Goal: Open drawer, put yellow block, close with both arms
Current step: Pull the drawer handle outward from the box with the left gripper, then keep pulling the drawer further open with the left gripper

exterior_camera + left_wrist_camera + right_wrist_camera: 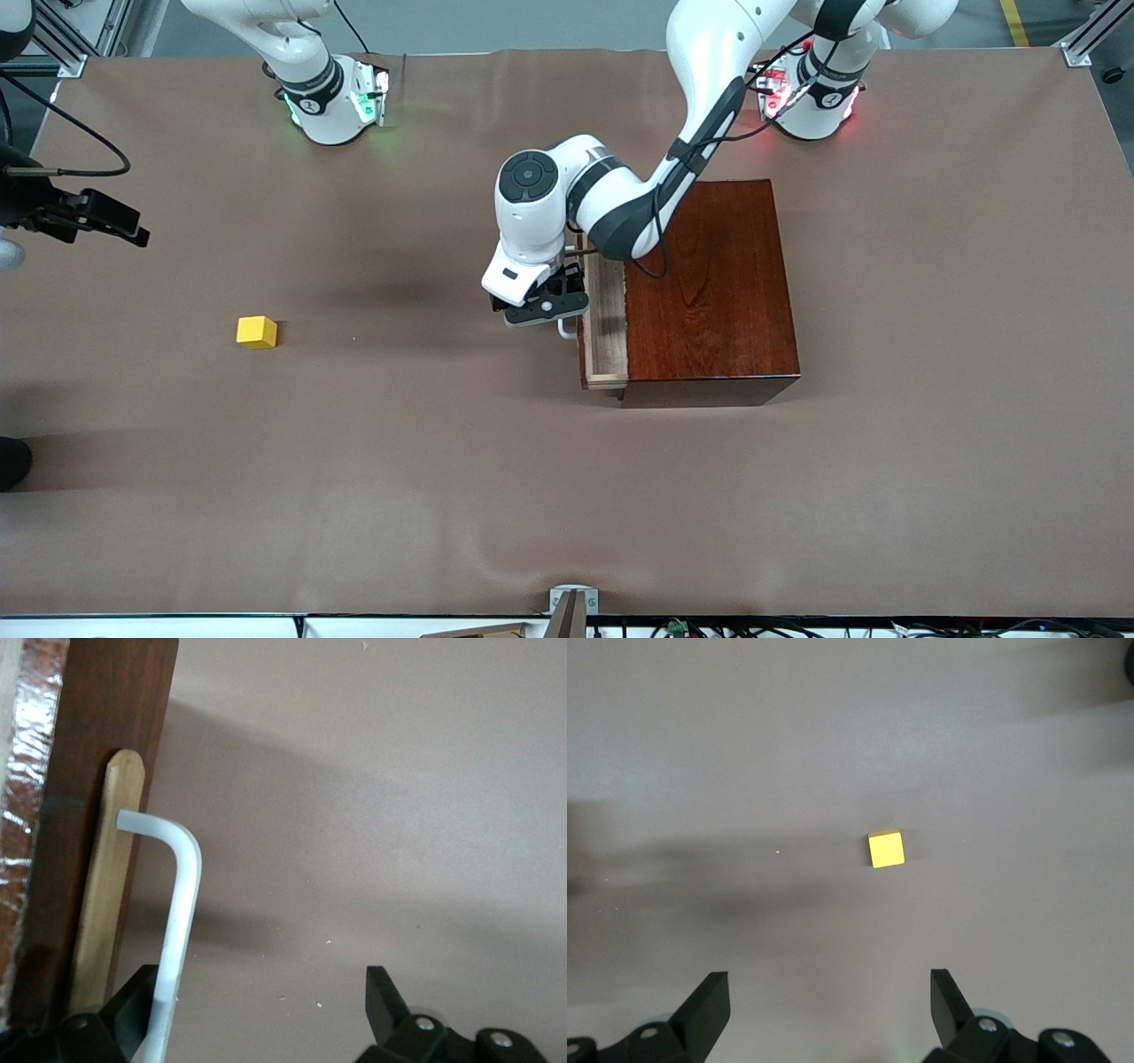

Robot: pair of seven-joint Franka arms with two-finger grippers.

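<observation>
The dark reddish-brown box (709,283) stands mid-table. Its pale-wood drawer (605,319) is pulled out a little toward the right arm's end. My left gripper (551,310) is open at the white handle (565,332). In the left wrist view the handle (182,921) runs just inside one finger (133,1001) of the open left gripper (257,1001), with the drawer front (102,895) beside it. The yellow block (257,332) lies on the table toward the right arm's end. My right gripper (106,221) hangs high in the air, open and empty (830,997), with the block (886,850) below it.
The brown table cover (567,496) spreads wide around the box and the block. The arm bases (332,97) stand along the table's edge farthest from the front camera. A small metal bracket (573,602) sits at the nearest edge.
</observation>
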